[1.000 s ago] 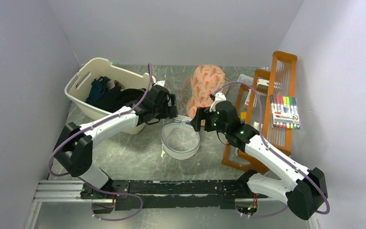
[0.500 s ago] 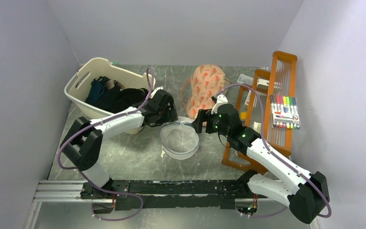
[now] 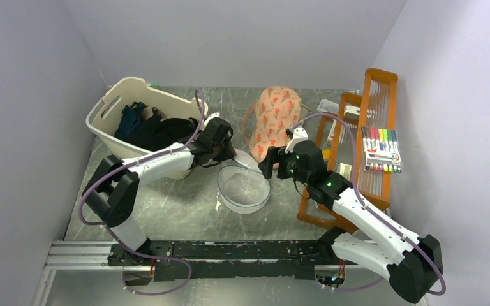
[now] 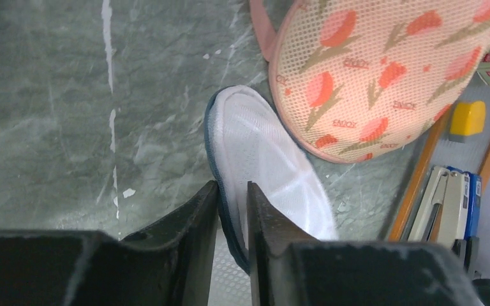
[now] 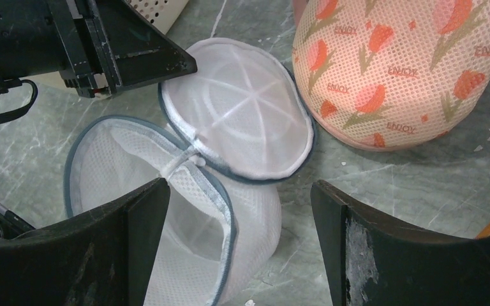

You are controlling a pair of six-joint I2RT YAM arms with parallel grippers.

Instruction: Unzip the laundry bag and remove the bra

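Note:
The white mesh laundry bag (image 3: 242,188) stands unzipped mid-table, and its round lid (image 5: 239,121) is flipped back toward the orange mesh piece. Inside the bag (image 5: 134,210) only white mesh shows. My left gripper (image 4: 233,186) is closing on the lid's grey zip rim (image 4: 215,159), at the bag's far left edge (image 3: 230,155). Over the bag's right side, my right gripper (image 5: 239,185) hangs open and holds nothing (image 3: 267,164). A black garment (image 3: 166,131) that looks like the bra lies in the basket; its straps and cups are too small to make out.
The cream slotted basket (image 3: 111,105) at the back left also holds dark blue clothing (image 3: 127,121). The orange patterned mesh piece (image 3: 275,115) lies just behind the bag. An orange wooden rack (image 3: 351,121) with a marker set (image 3: 381,150) fills the right side.
My left gripper dropped toward the bag's far rim and is closing from wide open onto the lid's edge. The bag shifted slightly right. The right arm barely moved.

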